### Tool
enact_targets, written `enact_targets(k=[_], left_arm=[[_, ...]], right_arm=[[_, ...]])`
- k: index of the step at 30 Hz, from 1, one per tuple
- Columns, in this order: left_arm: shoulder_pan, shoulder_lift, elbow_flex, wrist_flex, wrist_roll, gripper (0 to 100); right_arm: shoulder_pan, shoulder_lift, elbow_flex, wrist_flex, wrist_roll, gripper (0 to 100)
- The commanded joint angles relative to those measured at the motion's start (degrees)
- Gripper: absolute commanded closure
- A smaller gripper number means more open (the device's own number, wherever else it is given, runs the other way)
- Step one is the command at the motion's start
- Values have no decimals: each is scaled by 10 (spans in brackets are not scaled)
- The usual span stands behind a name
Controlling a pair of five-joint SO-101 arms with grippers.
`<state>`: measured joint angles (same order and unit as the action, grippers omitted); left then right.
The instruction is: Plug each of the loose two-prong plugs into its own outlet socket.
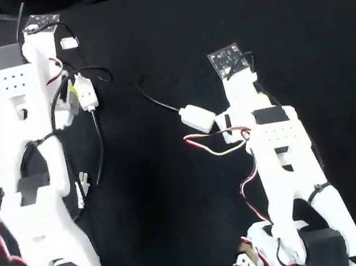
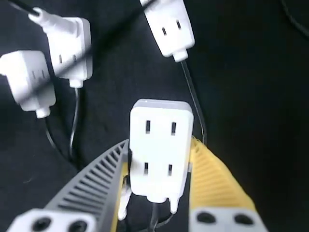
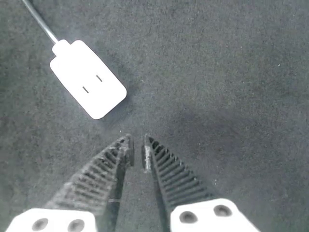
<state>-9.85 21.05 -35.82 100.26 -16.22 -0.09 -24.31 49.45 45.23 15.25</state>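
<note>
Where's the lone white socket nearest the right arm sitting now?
In the high view the lone socket lies flat on the black table near its middle. It sits just ahead of the right gripper, slightly to one side and clear of its tips.

The high camera hangs over the black table (image 1: pixel 148 42) and looks nearly straight down on both arms. Each wrist camera sits close behind its fingers, facing the cloth. The left one looks over the left gripper (image 2: pixel 159 145) and the socket block (image 2: pixel 161 123) it grips. The right one looks over the right gripper (image 3: pixel 137 145) toward a corded socket (image 3: pixel 88 78). That corded socket (image 1: pixel 196 117) also lies in the high view.
</note>
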Motion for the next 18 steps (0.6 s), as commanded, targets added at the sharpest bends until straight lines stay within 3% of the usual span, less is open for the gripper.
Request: enact_targets(k=[1, 4, 11, 14, 18], left_arm=[[-20, -147, 68, 7, -31, 946], [-1, -251, 170, 7, -75, 945], [166, -330, 442, -4, -206, 947], [210, -334, 538, -91, -217, 946], [233, -329, 638, -275, -241, 943]], right_arm=[[-10, 2, -3, -14, 4, 963], [-9, 2, -3, -13, 4, 963], [3, 2, -9, -9, 26, 963], [3, 2, -9, -9, 27, 963], [5, 2, -10, -9, 27, 963]])
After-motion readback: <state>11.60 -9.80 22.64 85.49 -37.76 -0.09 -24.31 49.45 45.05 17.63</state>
